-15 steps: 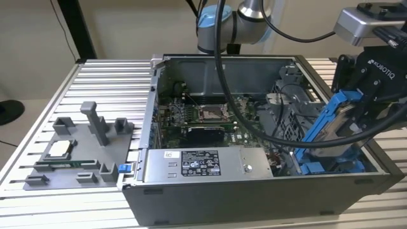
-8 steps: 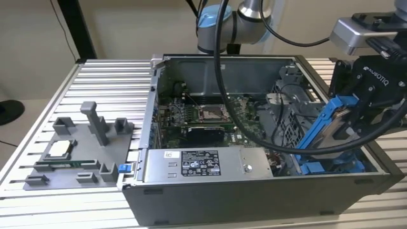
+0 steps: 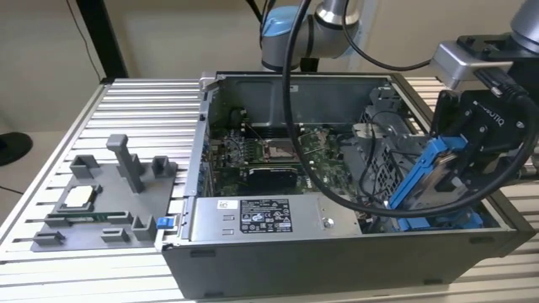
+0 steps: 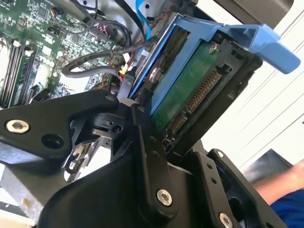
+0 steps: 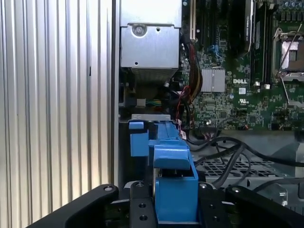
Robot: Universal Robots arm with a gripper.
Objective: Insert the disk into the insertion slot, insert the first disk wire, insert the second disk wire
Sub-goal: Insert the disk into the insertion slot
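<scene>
**Disk: held over the open case, not seated**

Disk [image 3: 423, 175]. We list it as gripped, tilted steeply, and hanging over the end of the case [image 3: 337, 268] at the exterior view's right. Its blue carrier faces the camera there, and much of the metal body shows between the carrier's rails. In the second wrist view the disk [image 4: 187, 92] shows its green circuit side and a row of connector pins [image 4: 205, 89] open to view. In the first wrist view the disk [image 5: 172, 159] is seen edge-on, and we can make out little more than blue plastic.

Gripper [image 3: 459, 167]. The gripper is black and pinches the disk from both sides. One finger [image 4: 148, 142] lies along the metal face, and the finger opposite is partly hidden behind the carrier.

Slot [image 3: 465, 221]. It sits low inside the case under the disk and is marked by blue tabs. A thick black cable [image 3: 354, 202] loops across in front of the disk's lower end. We cannot tell whether that end touches the slot.

Other items:
- The power supply [image 3: 262, 218] lies along the near wall of the case.
- The motherboard [image 3: 269, 151] is partly screened by cables.
- The ribbed table [image 3: 143, 104] carries a grey fixture tray [image 3: 93, 211] at the exterior view's left.
- A person's arm with a blue sleeve [image 4: 287, 187] is cut off.
</scene>
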